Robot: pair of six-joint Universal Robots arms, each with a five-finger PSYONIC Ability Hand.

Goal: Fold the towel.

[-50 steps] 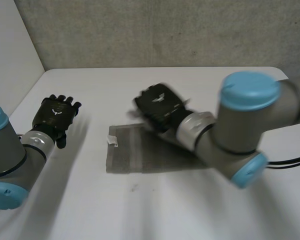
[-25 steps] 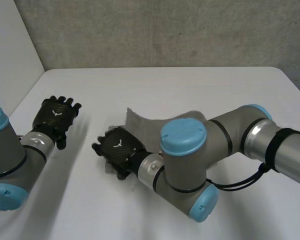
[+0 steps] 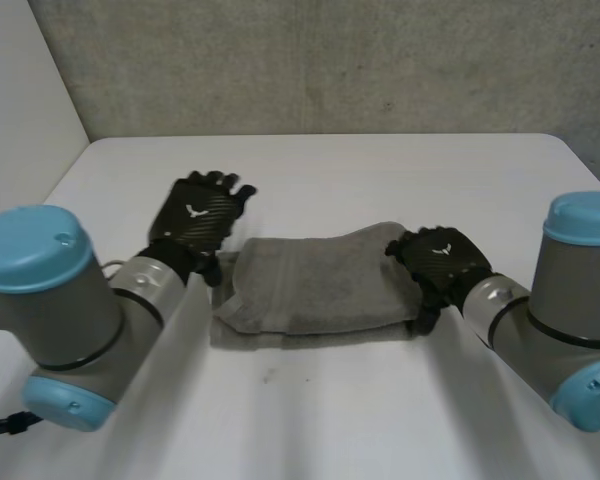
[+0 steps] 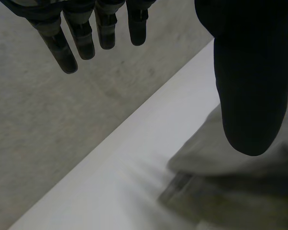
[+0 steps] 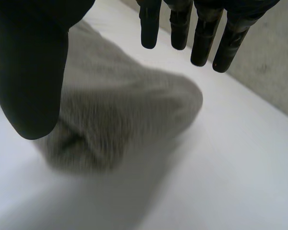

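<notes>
Lying folded on the table (image 3: 380, 180), the towel (image 3: 320, 285) sits between my left hand (image 3: 200, 215) and right hand (image 3: 442, 260), both released with fingers straight, grasping nothing.

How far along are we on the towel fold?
Done: the towel lies doubled over on the table, its upper layer puffy. In hand: nothing is gripped; the left hand and right hand are open at its two ends. Left: probably flattening it, maybe another fold.
</notes>
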